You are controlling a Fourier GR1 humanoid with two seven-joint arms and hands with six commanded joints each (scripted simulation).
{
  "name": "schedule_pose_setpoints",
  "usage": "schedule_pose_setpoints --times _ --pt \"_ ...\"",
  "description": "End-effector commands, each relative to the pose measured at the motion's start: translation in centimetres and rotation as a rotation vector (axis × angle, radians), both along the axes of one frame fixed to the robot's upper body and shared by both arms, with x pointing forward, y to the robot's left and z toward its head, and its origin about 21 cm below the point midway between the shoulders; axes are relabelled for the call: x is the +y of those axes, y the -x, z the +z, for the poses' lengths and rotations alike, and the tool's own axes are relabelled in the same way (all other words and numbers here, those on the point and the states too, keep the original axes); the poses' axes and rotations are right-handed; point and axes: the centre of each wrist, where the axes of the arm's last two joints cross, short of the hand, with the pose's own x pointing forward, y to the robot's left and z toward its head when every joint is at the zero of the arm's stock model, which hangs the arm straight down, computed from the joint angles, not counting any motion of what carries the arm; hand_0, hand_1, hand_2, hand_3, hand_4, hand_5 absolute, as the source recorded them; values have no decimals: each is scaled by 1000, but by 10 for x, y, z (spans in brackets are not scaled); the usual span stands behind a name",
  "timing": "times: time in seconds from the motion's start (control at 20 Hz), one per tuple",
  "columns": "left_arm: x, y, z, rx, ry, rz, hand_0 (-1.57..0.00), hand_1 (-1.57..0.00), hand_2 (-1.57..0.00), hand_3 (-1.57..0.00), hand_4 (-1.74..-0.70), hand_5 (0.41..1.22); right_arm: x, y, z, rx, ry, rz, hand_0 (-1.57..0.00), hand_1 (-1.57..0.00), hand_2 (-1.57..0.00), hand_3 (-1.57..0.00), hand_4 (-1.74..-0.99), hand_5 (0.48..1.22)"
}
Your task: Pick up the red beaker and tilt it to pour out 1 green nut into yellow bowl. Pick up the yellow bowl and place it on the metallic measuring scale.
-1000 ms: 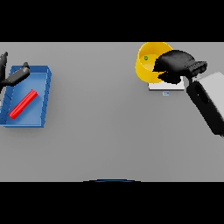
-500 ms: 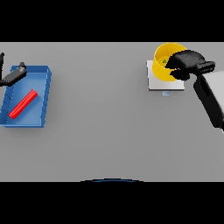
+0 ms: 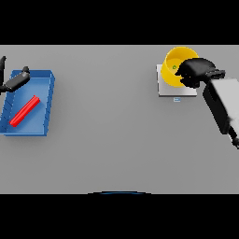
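Observation:
The yellow bowl (image 3: 175, 61) sits over the metallic measuring scale (image 3: 166, 87) at the far right, with a green nut (image 3: 174, 67) inside it. My right hand (image 3: 195, 71) is curled round the bowl's right rim and hides part of it. Whether the bowl rests on the scale or hangs just above it, I cannot tell. The red beaker (image 3: 24, 110) lies on its side in the blue tray (image 3: 46, 105) at the left. My left hand (image 3: 15, 81) hovers at the tray's far left corner with fingers relaxed and nothing in it.
The blue tray stands by the table's left edge. A small display strip (image 3: 176, 99) marks the scale's near side. My right forearm (image 3: 224, 107) slants in from the right edge.
My right hand has carried the yellow bowl to the right, from the scale's left part to its middle. The left hand has drifted slightly left.

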Motion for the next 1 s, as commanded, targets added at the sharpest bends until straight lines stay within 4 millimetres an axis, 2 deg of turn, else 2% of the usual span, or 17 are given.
schedule_pose_setpoints --times 0.0,0.1,0.15,0.2,0.25,0.35,0.45,0.55,0.7,0.95 --pt "-1 -1 -2 2 0 3 1 1 1 1 -806 734 -2 0 -2 4 -4 0 -1548 -1420 -1568 -1481 -1721 1221" --pt "1 -5 0 2 -9 5 1 1 1 1 -811 740 -3 -3 -1 29 -15 -7 -1536 -1411 -1569 -1165 -1728 1221" --pt "0 -6 0 2 -6 1 1 1 1 1 -813 745 2 -3 -4 40 -19 -18 -1543 -1443 -1496 -1022 -1659 1221" --pt "-2 -8 0 5 -3 -1 1 1 1 1 -812 745 2 -4 -3 45 -28 -22 -1525 -1350 -1348 -907 -1596 1134" --pt "-3 -8 -3 14 0 2 1 1 1 1 -812 744 -1 -4 -4 52 -29 -32 -1219 -1083 -1132 -824 -1548 1053" --pt "1 -9 -5 13 -2 6 1 1 1 1 -812 745 -2 -5 -4 69 -21 -30 -780 -692 -810 -711 -1470 928" --pt "-2 -10 -9 18 -6 2 1 1 1 1 -805 740 -2 -6 -4 88 -28 -31 -499 -443 -597 -635 -1425 851" --pt "3 -12 -5 12 -8 8 1 1 1 1 -809 739 -2 -6 -7 89 -25 -23 -319 -283 -449 -572 -1397 799" --pt "2 -12 -4 12 2 3 1 1 1 1 -812 736 -1 -7 -7 106 -16 10 -163 -144 -288 -475 -1356 755" --pt "-1 -13 -4 11 13 3 1 1 1 1 -821 734 -1 -11 -6 113 12 14 -53 -47 -115 -348 -1308 733"
